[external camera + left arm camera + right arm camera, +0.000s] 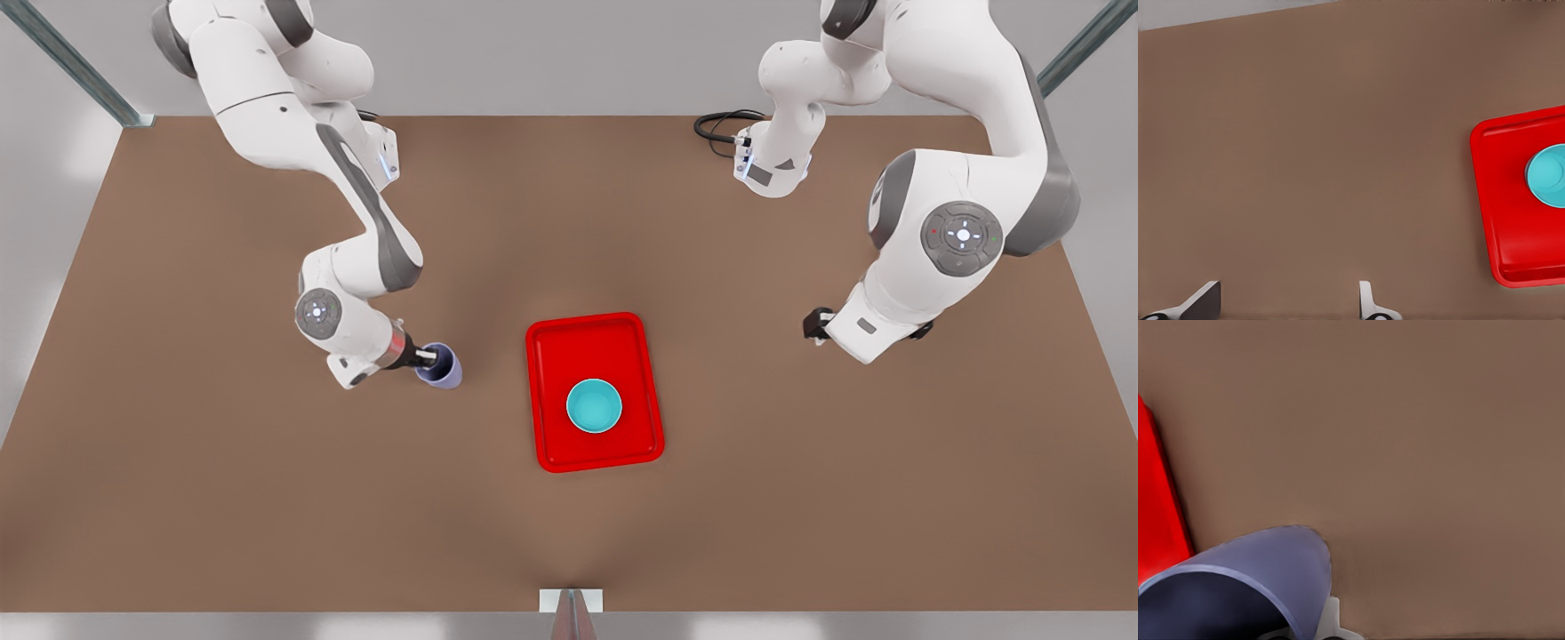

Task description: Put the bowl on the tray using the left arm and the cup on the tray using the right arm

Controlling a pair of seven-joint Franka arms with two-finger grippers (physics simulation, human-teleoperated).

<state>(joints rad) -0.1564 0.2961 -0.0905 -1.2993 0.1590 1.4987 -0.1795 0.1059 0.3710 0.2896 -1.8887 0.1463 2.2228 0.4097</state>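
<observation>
The bright red rectangular tray (544, 391) looks like glossy moulded plastic, its low rim catching soft highlights. The small teal round bowl (594, 405) resting in it is smooth, with a faint satin sheen. The pale lavender tapering cup (442, 366), pinched at its rim by the right gripper (430, 357), has a plain matt, plastic-like wall. The brown table top (222, 498) beneath is flat, matt and without grain. The left gripper (1281, 303), well apart from the tray, shows smooth grey fingertips (1201, 300) set wide, dull rather than shiny. Both arms wear glossy white shells with grey covers.
</observation>
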